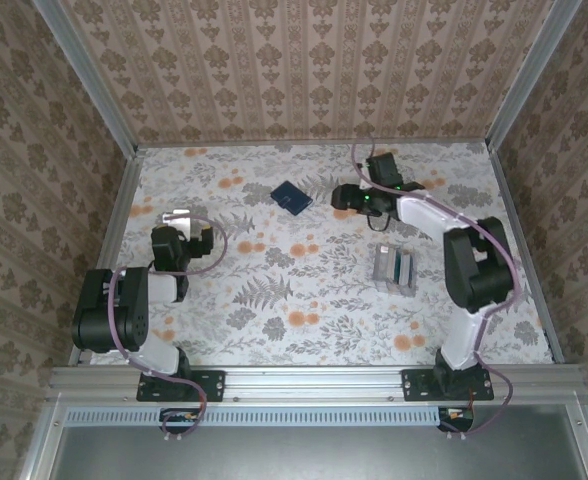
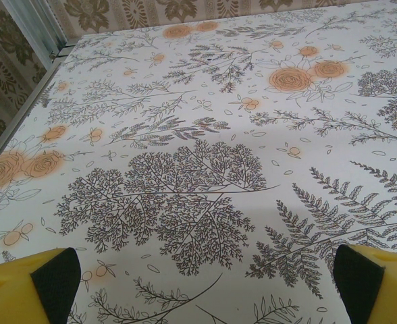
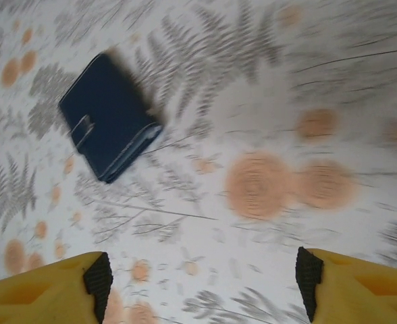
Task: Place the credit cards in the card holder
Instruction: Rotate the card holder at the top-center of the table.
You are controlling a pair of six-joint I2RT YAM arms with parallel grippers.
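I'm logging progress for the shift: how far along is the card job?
Nothing looks done: the credit cards stand in a rack, apart from the card holder, which lies shut. In hand: the right claw, open and empty, hovers near the holder; the left claw is open and empty too. Remaining: opening the holder and loading every card.

Surface (image 2: 185, 101) ahead of left fingers (image 2: 13, 290): printed floral cover, matt, smooth, paper- or vinyl-like. Finger bodies: yellow plastic, smooth, low sheen. Inner pads (image 2: 57, 280): black, matt, rubbery-looking. Right fingers (image 3: 367, 287): same materials. Card holder (image 3: 111, 128), ahead-left of right fingers: navy, leather-like, smooth, faint sheen (pic blurred). Frame rail (image 2: 35, 30), far left of left fingers: bare metal, satin.
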